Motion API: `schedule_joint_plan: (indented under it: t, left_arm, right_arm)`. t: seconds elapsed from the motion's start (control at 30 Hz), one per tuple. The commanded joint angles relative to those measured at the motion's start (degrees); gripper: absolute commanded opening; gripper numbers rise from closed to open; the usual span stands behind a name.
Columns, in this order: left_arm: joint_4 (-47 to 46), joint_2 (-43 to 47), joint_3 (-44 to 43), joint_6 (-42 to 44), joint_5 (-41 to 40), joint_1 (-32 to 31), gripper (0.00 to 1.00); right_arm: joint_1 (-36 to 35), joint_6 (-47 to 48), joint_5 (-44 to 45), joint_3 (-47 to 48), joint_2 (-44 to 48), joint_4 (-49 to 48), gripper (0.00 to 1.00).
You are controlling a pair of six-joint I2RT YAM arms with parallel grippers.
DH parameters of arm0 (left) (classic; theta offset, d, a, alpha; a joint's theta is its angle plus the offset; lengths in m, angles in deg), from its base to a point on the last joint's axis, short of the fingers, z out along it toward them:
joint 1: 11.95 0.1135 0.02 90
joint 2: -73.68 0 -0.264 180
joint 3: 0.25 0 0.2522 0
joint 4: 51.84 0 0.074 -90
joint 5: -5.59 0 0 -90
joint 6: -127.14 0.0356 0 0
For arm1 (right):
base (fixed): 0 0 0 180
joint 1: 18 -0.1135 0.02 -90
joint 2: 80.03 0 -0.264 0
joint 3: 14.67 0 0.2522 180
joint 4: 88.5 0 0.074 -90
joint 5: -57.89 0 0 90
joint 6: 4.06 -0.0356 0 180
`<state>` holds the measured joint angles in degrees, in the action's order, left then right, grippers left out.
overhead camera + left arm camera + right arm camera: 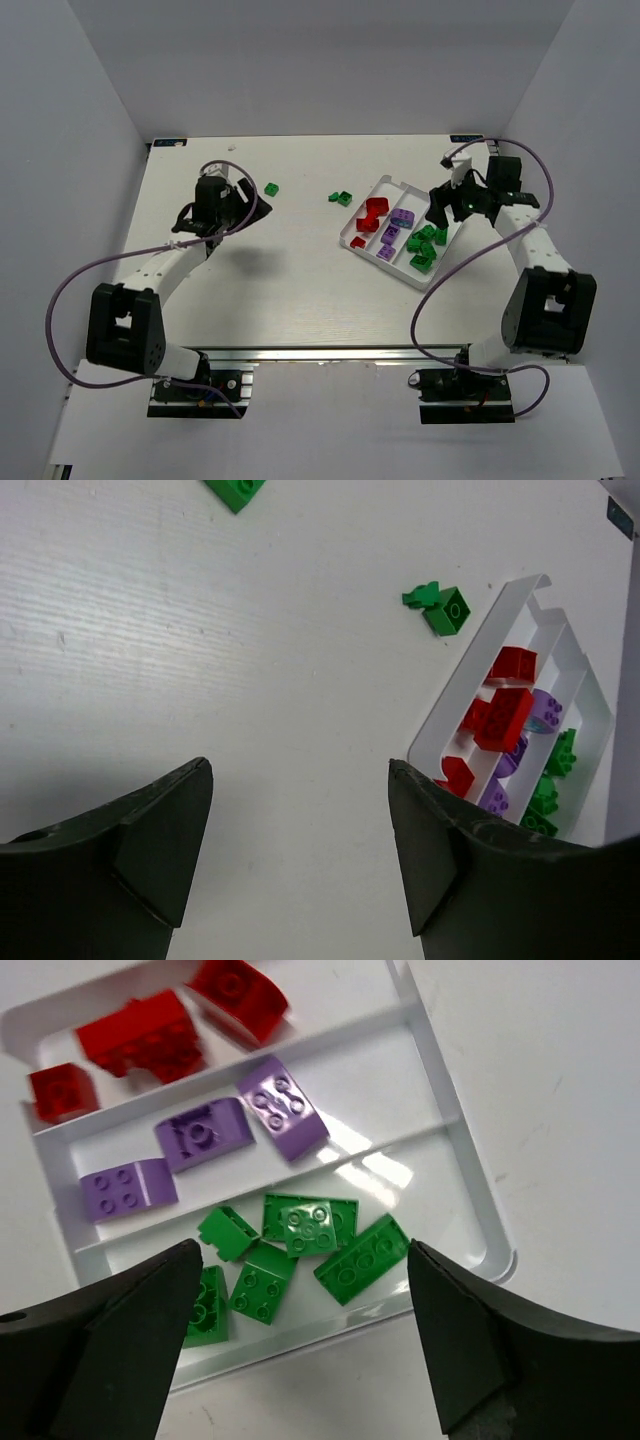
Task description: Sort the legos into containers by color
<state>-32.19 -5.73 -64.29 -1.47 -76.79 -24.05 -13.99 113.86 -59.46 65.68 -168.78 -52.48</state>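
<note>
A white tray [400,192] with three long compartments lies right of centre. It holds red legos [140,1035], purple legos [200,1135] and green legos [305,1230], one colour per compartment. My right gripper [305,1250] is open and empty, hovering above the green compartment; in the top view it [440,210] is over the tray's right side. One green lego [271,188] and a green pair [343,198] lie loose on the table. My left gripper [300,770] is open and empty above bare table, near the single green lego [236,490].
The tray also shows in the left wrist view [525,625], at the right, beyond the green pair [440,605]. White walls enclose the table on the left, back and right. Cables loop from both arms.
</note>
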Motion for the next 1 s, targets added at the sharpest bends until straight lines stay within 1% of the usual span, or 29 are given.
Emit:
schedule_joint_plan:
  t: [0.0, 0.03, 0.07, 0.1, 0.17, 0.2, 0.27, 0.3, 0.37, 0.4, 0.43, 0.5, 0.57, 0.6, 0.63, 0.77, 0.83, 0.87, 0.97]
  left_arm:
    - [3.86, -2.58, -5.43, 6.96, -1.99, 0.41, 0.80]
    - [4.65, -3.54, -7.62, 8.71, -2.43, 0.32, 0.79]
    - [6.05, -5.29, -9.90, 9.68, -3.30, 0.23, 0.79]
    - [6.67, -6.27, -9.92, 10.65, -3.75, 0.15, 0.79]
    - [8.86, -8.37, -13.51, 14.06, -5.59, -0.47, 0.79]
    - [9.75, -10.82, -14.92, 15.39, -6.99, -1.34, 0.80]
    - [12.47, -13.73, -19.22, 19.52, -10.07, -2.92, 0.82]
    - [13.44, -16.97, -22.28, 20.84, -11.64, -3.54, 0.82]
    - [15.90, -20.41, -25.55, 25.50, -12.71, -5.12, 0.82]
    - [16.60, -23.65, -27.13, 27.25, -14.72, -5.74, 0.82]
    - [17.83, -25.33, -30.28, 29.88, -15.61, -6.18, 0.82]
    - [18.19, -29.54, -33.03, 32.62, -15.53, -6.45, 0.82]
    - [17.84, -32.10, -36.80, 33.77, -16.31, -6.71, 0.82]
    - [18.71, -34.99, -38.38, 34.39, -17.45, -6.71, 0.82]
    - [19.41, -36.50, -42.05, 34.83, -18.07, -6.71, 0.82]
    - [22.49, -43.18, -50.24, 38.52, -19.92, -6.71, 0.80]
    - [22.15, -44.85, -51.40, 41.24, -19.84, -6.54, 0.79]
    - [21.80, -45.21, -51.67, 41.68, -19.31, -6.36, 0.76]
    - [21.01, -46.97, -51.76, 43.26, -19.13, -6.45, 0.76]
  right_arm:
    - [0.47, 16.15, -12.95, -1.89, 8.56, 3.93, 0.89]
    - [0.47, 17.24, -14.64, -3.20, 10.33, 2.71, 0.89]
    - [0.47, 17.95, -18.31, -5.74, 13.05, 0.87, 0.89]
    - [0.47, 17.96, -20.09, -6.90, 14.21, 0.85, 0.89]
    - [0.38, 17.26, -23.26, -8.66, 16.14, -0.81, 0.89]
    - [0.30, 16.30, -25.71, -9.89, 17.63, -1.16, 0.89]
    - [0.38, 14.97, -26.96, -10.95, 18.96, -1.87, 0.89]
    - [0.30, 14.10, -27.05, -11.13, 19.14, -1.87, 0.90]
    - [0.38, 13.48, -27.22, -11.39, 19.31, -1.26, 0.89]
    - [0.38, 13.21, -27.49, -11.83, 19.32, -0.99, 0.89]
    - [0.38, 13.12, -27.75, -12.09, 19.40, -0.64, 0.89]
    - [0.38, 12.51, -27.93, -12.79, 19.58, -1.25, 0.89]
    - [0.38, 11.11, -28.02, -12.97, 19.49, -2.13, 0.89]
    - [0.38, 10.75, -28.10, -12.97, 19.32, -2.31, 0.89]
    - [0.38, 10.31, -28.11, -12.97, 19.14, -2.48, 0.89]
    - [0.30, 9.78, -28.28, -12.97, 18.53, -2.84, 0.89]
    - [0.30, 9.26, -28.28, -12.80, 18.35, -3.19, 0.89]
    - [0.38, 8.99, -28.28, -12.80, 18.26, -3.54, 0.89]
    - [0.30, 8.29, -28.19, -12.71, 18.09, -3.98, 0.89]
